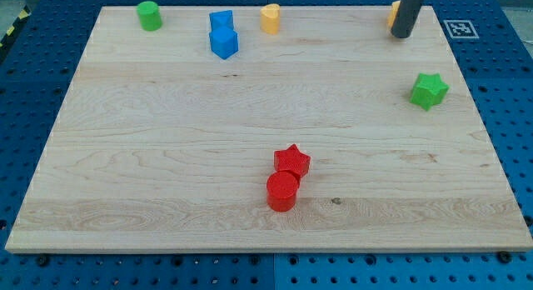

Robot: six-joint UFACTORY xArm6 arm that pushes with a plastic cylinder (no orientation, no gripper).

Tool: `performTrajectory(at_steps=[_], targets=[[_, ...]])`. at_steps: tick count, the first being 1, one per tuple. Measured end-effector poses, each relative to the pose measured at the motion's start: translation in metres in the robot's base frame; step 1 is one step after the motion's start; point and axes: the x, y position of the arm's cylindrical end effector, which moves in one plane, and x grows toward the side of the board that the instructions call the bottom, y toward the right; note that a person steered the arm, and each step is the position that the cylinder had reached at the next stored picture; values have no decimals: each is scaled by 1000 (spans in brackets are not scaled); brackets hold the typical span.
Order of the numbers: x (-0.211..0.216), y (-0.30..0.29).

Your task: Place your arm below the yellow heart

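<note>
A yellow block that looks like a heart stands near the board's top edge, a little right of the middle. My rod comes down at the view's top right, and my tip rests on the board far to the right of that block. A second yellow block touches the rod's left side. It is mostly hidden by the rod and I cannot make out its shape.
A green cylinder is at the top left. Two blue blocks sit together left of the yellow heart. A green star is at the right. A red star touches a red cylinder at the lower middle.
</note>
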Motion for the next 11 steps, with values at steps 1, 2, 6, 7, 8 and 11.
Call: performTrajectory(at_steps=[1, 2, 6, 7, 8, 11], targets=[[16, -10], [55, -41], [63, -195], [63, -195], [63, -195], [192, -153]])
